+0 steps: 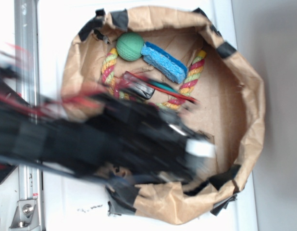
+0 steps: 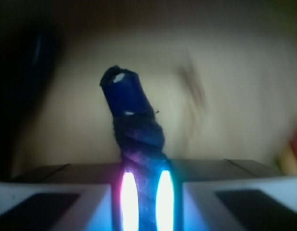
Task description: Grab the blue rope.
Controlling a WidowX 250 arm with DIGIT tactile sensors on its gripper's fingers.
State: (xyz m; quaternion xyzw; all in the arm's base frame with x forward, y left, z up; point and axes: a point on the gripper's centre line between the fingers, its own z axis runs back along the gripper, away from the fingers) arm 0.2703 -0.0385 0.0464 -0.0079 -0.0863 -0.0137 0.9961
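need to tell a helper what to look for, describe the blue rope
Start at the brown paper-lined bowl; the black robot arm reaches into it. Pinched in its end effector is the short, dark navy twisted rope, glossy blue-capped, unlike the longer red-yellow-green striped rope.

Arm (image 1: 91, 139) motion-blurred, blue rope (image 2: 139, 139) lower end cut off, background blurred

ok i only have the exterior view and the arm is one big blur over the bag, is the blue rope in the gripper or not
Observer: Yes. In the wrist view the blue rope sits pinched between the two fingers of the gripper.
Operator: which part of it is showing
Observer: The glossy blue capped end sticks out past the fingers.
Operator: anything else caught in there
Observer: No, only the twisted navy strand lies between the pads.
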